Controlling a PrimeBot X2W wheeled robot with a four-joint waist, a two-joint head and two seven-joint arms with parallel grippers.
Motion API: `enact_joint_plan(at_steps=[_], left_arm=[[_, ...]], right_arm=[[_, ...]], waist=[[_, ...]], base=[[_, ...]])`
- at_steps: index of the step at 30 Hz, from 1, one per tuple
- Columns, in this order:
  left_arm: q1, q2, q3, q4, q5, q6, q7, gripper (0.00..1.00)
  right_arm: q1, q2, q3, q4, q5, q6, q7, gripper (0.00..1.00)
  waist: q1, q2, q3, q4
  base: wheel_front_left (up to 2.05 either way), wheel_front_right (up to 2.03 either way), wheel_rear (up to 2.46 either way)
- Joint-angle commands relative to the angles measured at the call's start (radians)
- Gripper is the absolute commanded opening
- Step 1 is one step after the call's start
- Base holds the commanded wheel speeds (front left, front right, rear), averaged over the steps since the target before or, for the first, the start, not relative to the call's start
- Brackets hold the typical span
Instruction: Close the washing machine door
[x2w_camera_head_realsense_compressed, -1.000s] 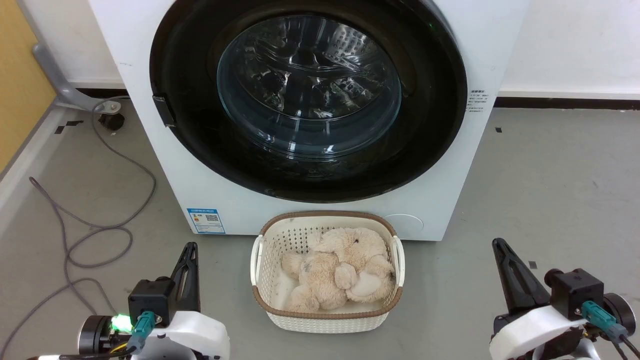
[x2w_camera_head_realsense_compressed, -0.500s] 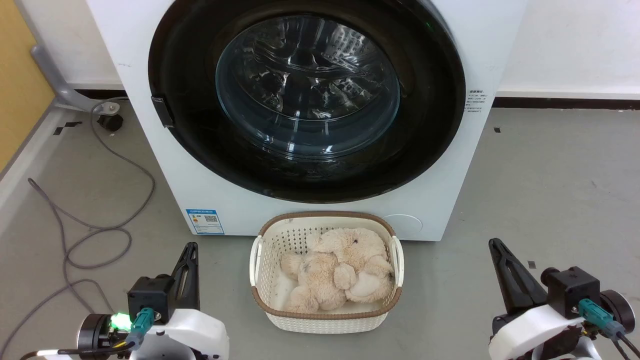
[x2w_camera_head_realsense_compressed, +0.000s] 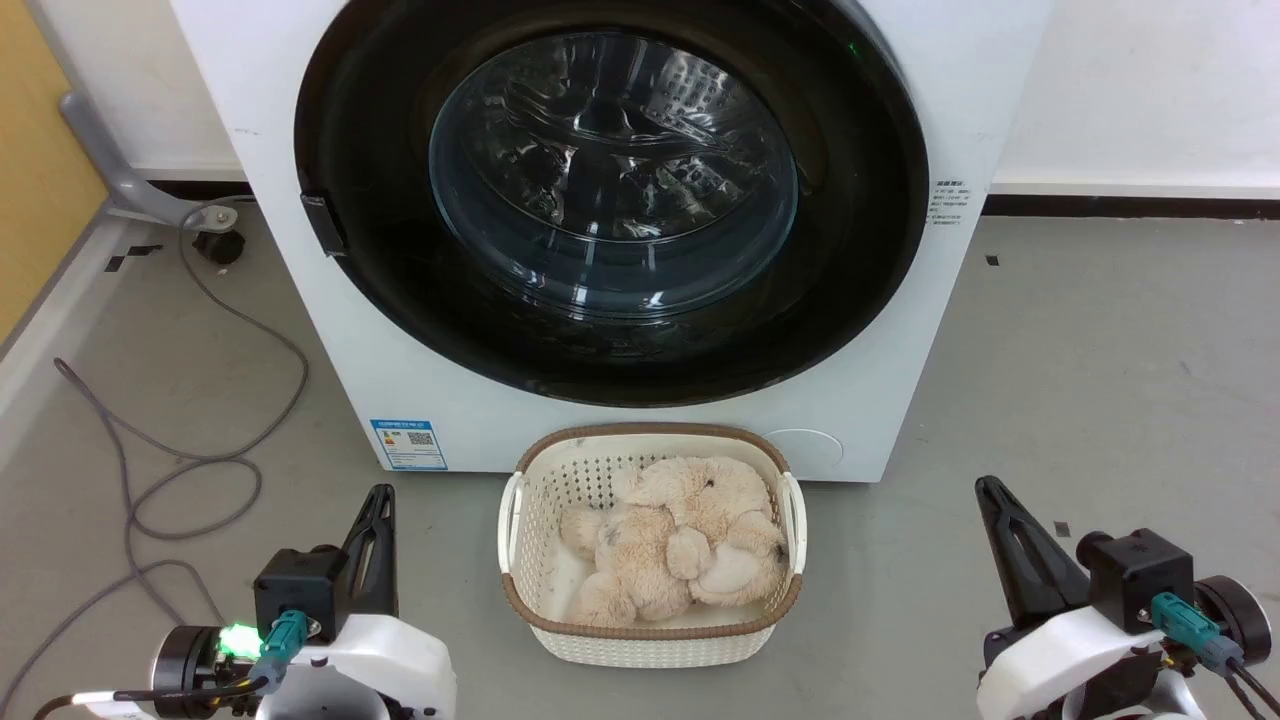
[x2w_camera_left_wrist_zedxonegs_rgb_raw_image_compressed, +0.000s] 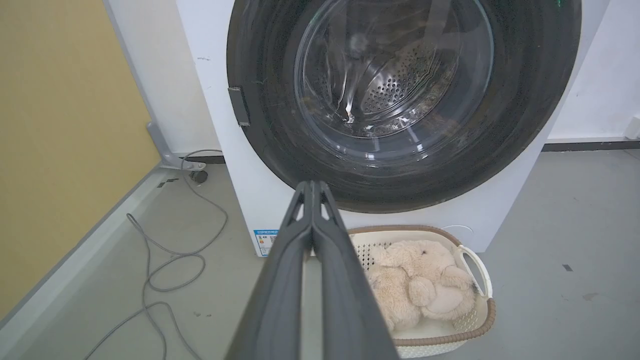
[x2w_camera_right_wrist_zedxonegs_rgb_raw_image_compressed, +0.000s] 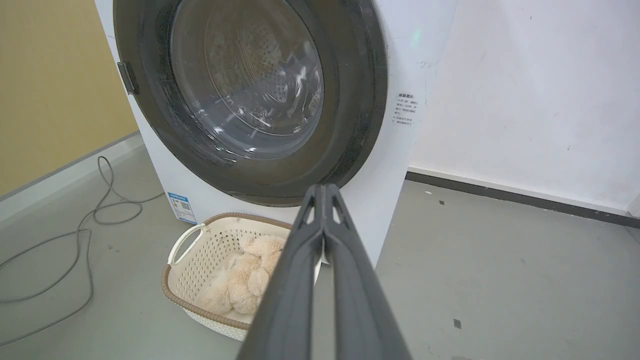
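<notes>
The white washing machine (x2w_camera_head_realsense_compressed: 420, 400) stands straight ahead. Its round glossy black door (x2w_camera_head_realsense_compressed: 400, 280) with the bulging glass window (x2w_camera_head_realsense_compressed: 612, 180) lies flat against the machine's front, its latch handle (x2w_camera_head_realsense_compressed: 325, 222) at the left rim. Through the glass I see the perforated steel drum (x2w_camera_left_wrist_zedxonegs_rgb_raw_image_compressed: 395, 85). My left gripper (x2w_camera_head_realsense_compressed: 380, 497) rests low at the lower left, fingers pressed together and holding nothing, also seen as the left gripper (x2w_camera_left_wrist_zedxonegs_rgb_raw_image_compressed: 312, 186). My right gripper (x2w_camera_head_realsense_compressed: 990, 490) rests at the lower right, likewise shut and holding nothing, tips together as the right gripper (x2w_camera_right_wrist_zedxonegs_rgb_raw_image_compressed: 324, 189). Both are well short of the door (x2w_camera_right_wrist_zedxonegs_rgb_raw_image_compressed: 360, 100).
A cream woven basket (x2w_camera_head_realsense_compressed: 650, 640) with beige plush toys (x2w_camera_head_realsense_compressed: 670, 545) sits on the grey floor just before the machine, between my arms. A grey cable (x2w_camera_head_realsense_compressed: 190, 470) loops on the floor at the left. A yellow wall (x2w_camera_left_wrist_zedxonegs_rgb_raw_image_compressed: 60, 125) bounds the left side.
The head view has shifted slightly, so the whole scene sits a little to the left. Both grippers hold their places; nothing else has moved.
</notes>
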Motion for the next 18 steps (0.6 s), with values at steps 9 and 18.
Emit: enact_joint_plan(at_steps=[9, 18], left_arm=[[0.007, -0.001, 0.003, -0.005, 0.003, -0.005, 0.000, 0.00], [0.007, -0.001, 0.003, -0.005, 0.003, -0.005, 0.000, 0.00]], right_arm=[[0.018, 0.005, 0.001, -0.007, -0.008, -0.001, 0.001, 0.00], [0.018, 0.005, 0.001, -0.007, -0.008, -0.001, 0.001, 0.00]], waist=[[0.0000, 0.0000, 0.000, 0.000], [0.0000, 0.0000, 0.000, 0.000]], base=[[0.00, 0.00, 0.00], [0.00, 0.00, 0.00]])
